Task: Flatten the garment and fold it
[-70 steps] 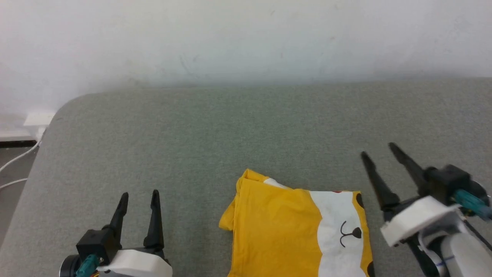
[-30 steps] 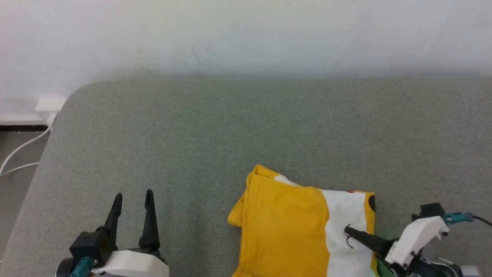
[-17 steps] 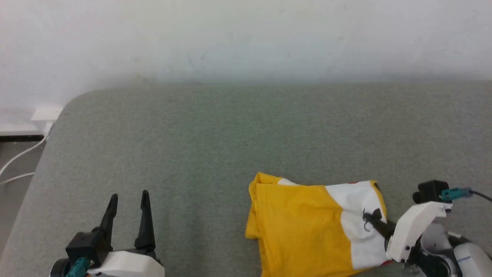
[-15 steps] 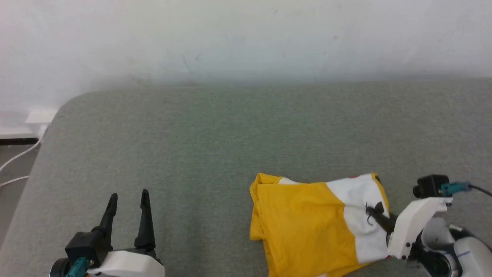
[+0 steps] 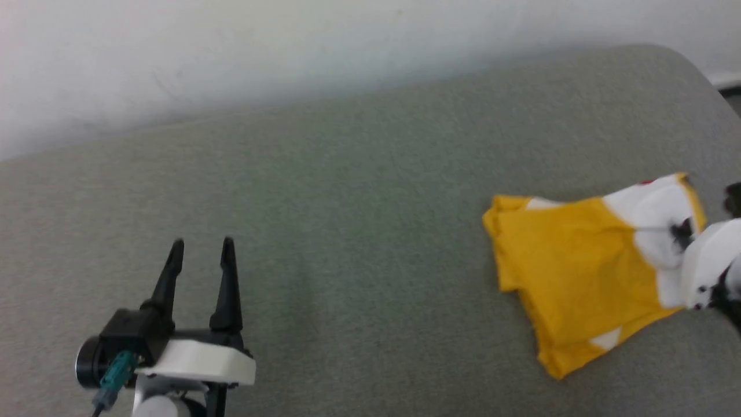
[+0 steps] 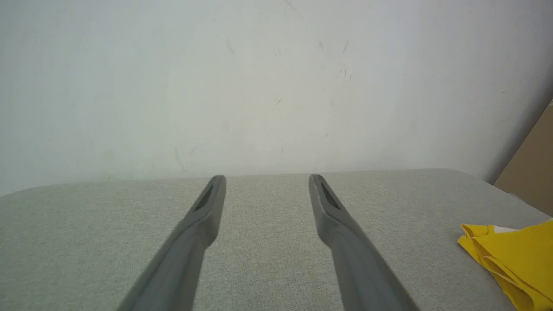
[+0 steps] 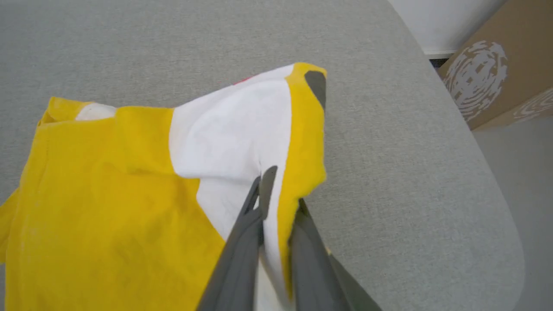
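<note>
Nearest the robot, the left gripper (image 5: 202,241) is hovering over the grey padded surface (image 5: 359,191), well apart from the garment (image 5: 570,263) and off its plain yellow end. Its two dark fingers are standing wide apart and pointing away from the robot, with nothing between them. In the left wrist view, the left gripper (image 6: 266,177) is spanning bare grey padding. A layered yellow corner of the garment (image 6: 514,255) is showing well off to one side.

The right gripper (image 5: 682,231) is pinching the garment at its white-printed end, the end away from the left gripper. The head view is blurring this spot. In the right wrist view, the right gripper (image 7: 283,185) is showing its jaws drawn nearly together on a fold of cloth. One finger is lying on the white patch and the other is tucking under the yellow edge. The cloth is rising in a ridge toward them.

The garment (image 7: 108,194) is lying on the grey surface as a rough folded rectangle. It is yellow over most of its area and white at the gripped end, with a dark spot on its far corner.

Beyond the garment the surface is curving into a rounded corner, and a white wall (image 5: 231,58) is rising behind it. A brown cardboard box (image 7: 497,73) is standing past that corner.
</note>
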